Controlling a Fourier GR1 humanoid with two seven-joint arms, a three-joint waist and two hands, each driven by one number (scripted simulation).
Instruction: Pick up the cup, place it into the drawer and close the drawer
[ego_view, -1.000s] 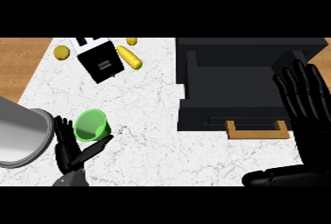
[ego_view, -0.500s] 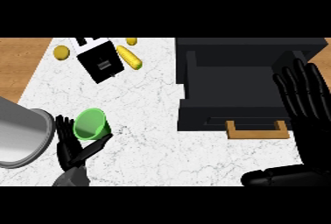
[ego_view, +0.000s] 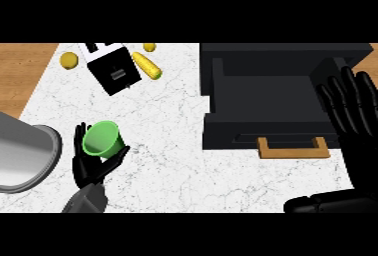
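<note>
Head view, looking steeply down on a white marbled counter (ego_view: 184, 150), shows the green cup (ego_view: 102, 139) sitting at the left hand (ego_view: 94, 162) low on the left side, just beside the rim of a big grey metal pot (ego_view: 26, 160). That hand's fingers are still open and nearly straight beside the cup, with the thumb on the other side, so from where I stand it does not yet have hold of the cup; whether the cup's base is off the counter or not I cannot tell from this angle. The cup is tipped, its mouth facing up and toward the viewer. Over on the right sits the black drawer unit (ego_view: 284, 95), its drawer pulled out toward the robot, with a wooden handle (ego_view: 293, 149) at the front edge. The right hand (ego_view: 354, 110) is open, fingers straight and pointing up, resting near the right edge over the drawer's side; it grips nothing. At the far end of the counter lie a black-and-white box (ego_view: 114, 72), a yellow corn-like piece (ego_view: 146, 65) touching it, and a couple of small yellow items (ego_view: 69, 60). I'd judge this to be the pickup step, with the grasp still to be closed and the carry ahead. The cup and drawer are well apart, so the next move calls for closing the grasp, lifting clear of the pot, swinging right across the bare counter, and lowering into the open cavity.
</note>
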